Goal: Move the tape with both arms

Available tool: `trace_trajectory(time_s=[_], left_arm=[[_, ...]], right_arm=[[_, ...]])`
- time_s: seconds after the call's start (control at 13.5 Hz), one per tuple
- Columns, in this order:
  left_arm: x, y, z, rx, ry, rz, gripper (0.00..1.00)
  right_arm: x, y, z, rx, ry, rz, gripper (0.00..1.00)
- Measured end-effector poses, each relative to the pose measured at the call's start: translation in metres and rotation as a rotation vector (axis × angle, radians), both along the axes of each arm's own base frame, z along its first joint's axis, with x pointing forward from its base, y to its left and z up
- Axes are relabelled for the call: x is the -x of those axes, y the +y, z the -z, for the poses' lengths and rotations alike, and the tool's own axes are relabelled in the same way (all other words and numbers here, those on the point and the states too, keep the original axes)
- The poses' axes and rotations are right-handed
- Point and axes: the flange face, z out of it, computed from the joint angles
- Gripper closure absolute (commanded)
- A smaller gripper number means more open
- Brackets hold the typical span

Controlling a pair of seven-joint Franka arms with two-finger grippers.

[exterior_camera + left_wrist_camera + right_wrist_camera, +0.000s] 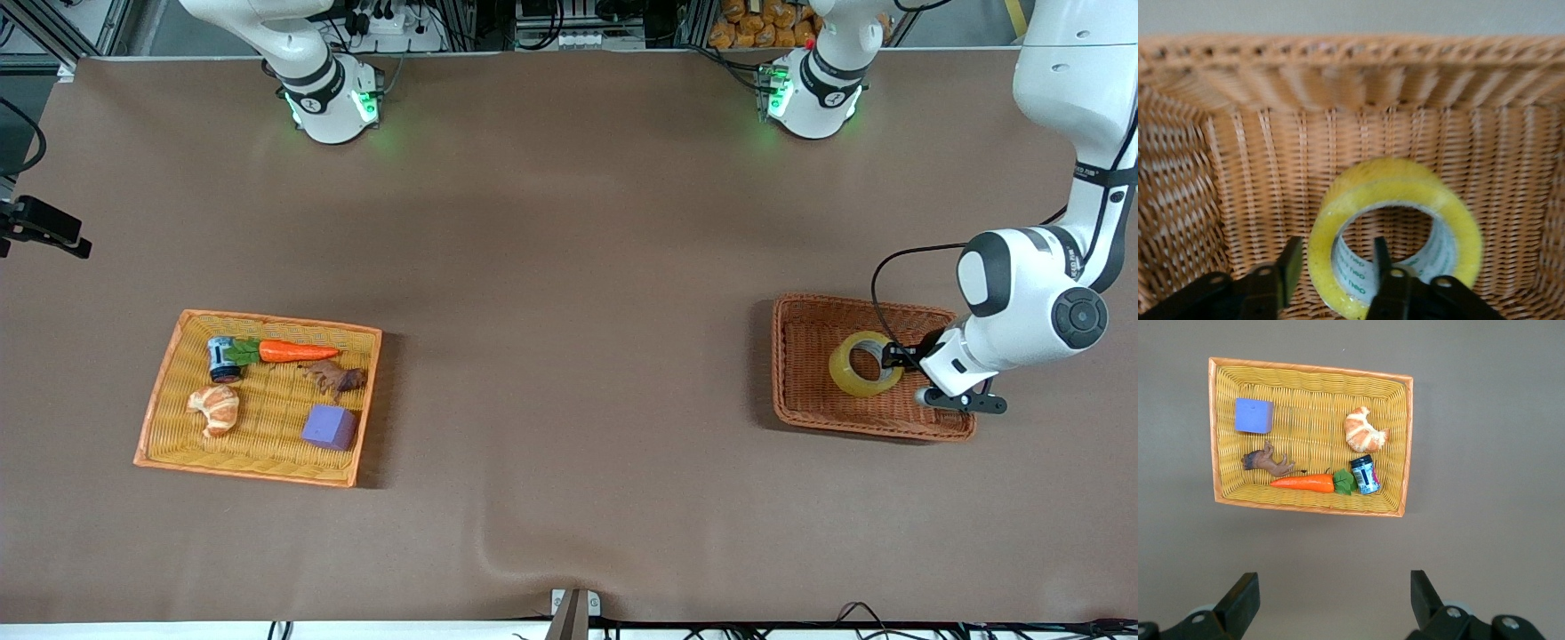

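Note:
The tape (864,363), a translucent yellowish roll with a grey-white core, lies tilted in the brown wicker basket (867,301) at the left arm's end of the table. My left gripper (890,358) is down in that basket. In the left wrist view it (1337,247) is open and straddles the wall of the tape (1395,179), one finger inside the core and one outside with a small gap. My right gripper (1333,580) is open and empty, high over the bare table. It is at the left edge of the front view.
A yellow wicker basket (267,317) at the right arm's end holds a purple cube (329,428), a croissant (215,409), a carrot (298,352), a small can (222,359) and a brown animal figure (336,378). The basket's wall (1338,73) rises close round my left gripper.

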Motion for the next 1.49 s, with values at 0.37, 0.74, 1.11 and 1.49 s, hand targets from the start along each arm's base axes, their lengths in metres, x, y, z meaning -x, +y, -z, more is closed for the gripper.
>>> trace_trajectory(time_s=[0.37,0.74,1.11,1.49], left_arm=[[-0.03,-0.035,-0.124,-0.008,-0.003,0.003,0.0],[0.006,-0.09,-0.293,-0.052,-0.059,0.018,0.0],[0.038,-0.099,-0.358,-0.135,-0.106,0.016,0.0],[0.047,-0.094,-0.373,-0.138,-0.085,-0.009,0.0]], right_arm=[[0.0,0.0,-0.001,0.0,-0.002,0.0,0.0],[-0.001,0.0,-0.003,0.001,-0.005,0.0,0.0],[-0.001,-0.002,-0.01,0.004,-0.02,0.003,0.0],[-0.001,-0.002,-0.01,0.004,-0.02,0.003,0.0]])
